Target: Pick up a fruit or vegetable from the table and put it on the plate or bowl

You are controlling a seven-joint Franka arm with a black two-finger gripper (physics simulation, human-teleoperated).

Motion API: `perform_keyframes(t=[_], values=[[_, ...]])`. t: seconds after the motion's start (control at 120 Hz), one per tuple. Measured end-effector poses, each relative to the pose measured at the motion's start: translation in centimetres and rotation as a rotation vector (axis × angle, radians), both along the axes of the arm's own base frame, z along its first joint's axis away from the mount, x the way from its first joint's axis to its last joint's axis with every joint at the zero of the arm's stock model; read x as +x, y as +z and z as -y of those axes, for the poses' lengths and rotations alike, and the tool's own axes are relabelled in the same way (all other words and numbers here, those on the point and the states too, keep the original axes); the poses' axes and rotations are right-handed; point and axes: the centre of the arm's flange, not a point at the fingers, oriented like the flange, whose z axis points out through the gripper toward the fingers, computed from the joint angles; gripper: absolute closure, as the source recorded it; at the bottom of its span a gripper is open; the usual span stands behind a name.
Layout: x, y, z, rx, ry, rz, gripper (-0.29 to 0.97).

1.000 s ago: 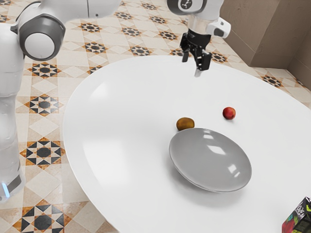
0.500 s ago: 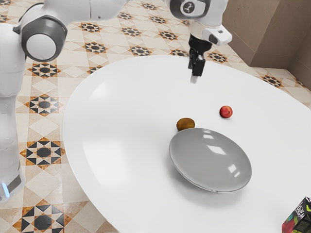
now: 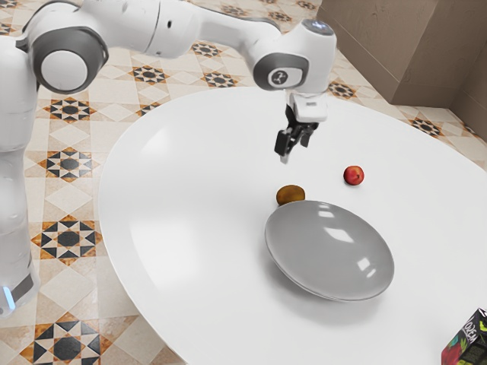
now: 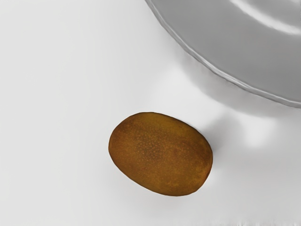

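Lowered toward frame center, the spread, empty hand [image 3: 284, 156] hovers above the kiwi [image 3: 290, 195] [image 4: 161, 153], its long axis paralleling the gray bowl's [image 4: 235, 37] rim; the exterior view adds a red fruit [image 3: 353, 176].

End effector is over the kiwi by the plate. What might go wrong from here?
1. The kiwi lies close to the plate; the end effector may clip its rim descending.
2. The kiwi is rounded and the table glossy, so an off-centre grip may roll it away.
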Motion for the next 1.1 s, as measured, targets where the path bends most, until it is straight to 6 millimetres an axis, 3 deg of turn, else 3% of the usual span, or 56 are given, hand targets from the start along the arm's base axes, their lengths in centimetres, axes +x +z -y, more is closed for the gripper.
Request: perform_keyframes(t=[0.133,0.342,0.6,1.1], values=[[0.3,-2.8,0.5,0.023,-0.137,-0.008,0.03],[1.0,-5.4,0.5,0.042,-0.285,-0.008,0.03],[0.7,-5.4,0.8,0.011,-0.385,0.013,0.03],[-0.2,-7.8,0.4,-0.026,-0.485,-0.040,0.02]])
